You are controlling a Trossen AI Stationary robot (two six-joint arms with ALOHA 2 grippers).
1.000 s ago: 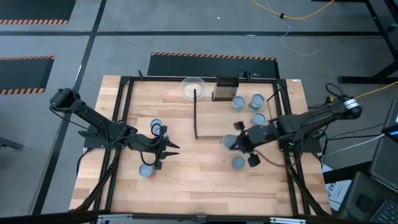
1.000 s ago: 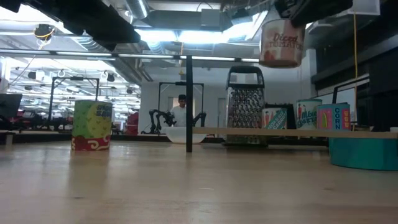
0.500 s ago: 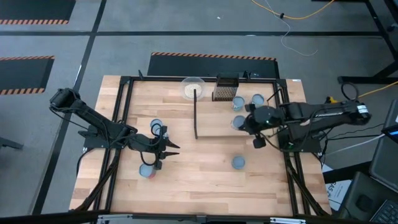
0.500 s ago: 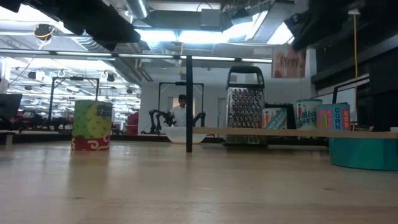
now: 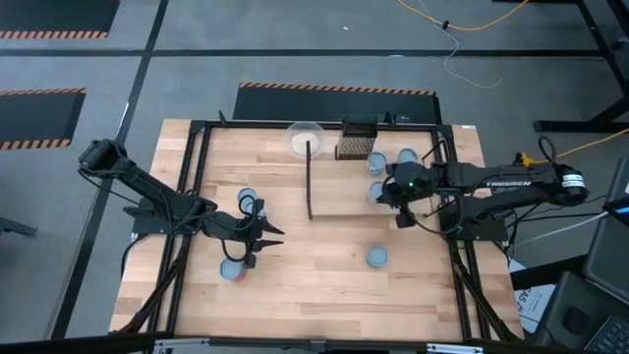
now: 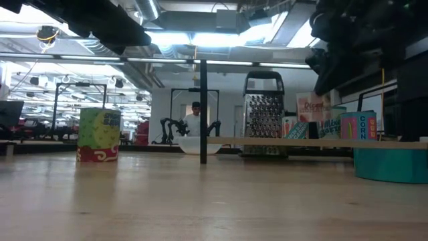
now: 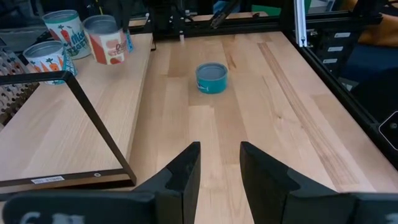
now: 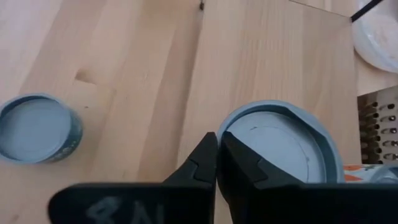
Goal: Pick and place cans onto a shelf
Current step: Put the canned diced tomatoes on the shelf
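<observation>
My right gripper (image 5: pixel 387 193) is shut on a reddish-labelled can (image 6: pixel 312 107) above the right part of the pale shelf (image 5: pixel 342 192). This can also shows in the left wrist view (image 7: pixel 109 41), slightly tilted. Three more cans (image 5: pixel 376 162) (image 5: pixel 407 157) stand on the shelf's far right part. A teal can (image 5: pixel 376 257) stands on the table near the shelf. My left gripper (image 7: pixel 221 168) is open and empty over the table's left half (image 5: pixel 267 234), between a can farther away (image 5: pixel 248 200) and a nearer one (image 5: pixel 232 270). My right gripper comes at the can from above, and its fingers (image 8: pixel 205 163) close at the can's top rim (image 8: pixel 222 132), on the rim's edge. The fingers hide the exact place of contact. The can hangs below them, clear of the shelf, slightly tilted.
A whitish bowl (image 5: pixel 305 139) and a dark grater (image 5: pixel 356 146) stand at the shelf's far edge. A thin black bar (image 5: pixel 310 182) runs along the shelf's left edge. Bare tabletop lies between the two arms (image 5: pixel 314 256).
My right gripper has carried the reddish can from high over the table's right near part toward the far edge and down, and now holds it just above the shelf beside the other cans. It stays shut on the can.
</observation>
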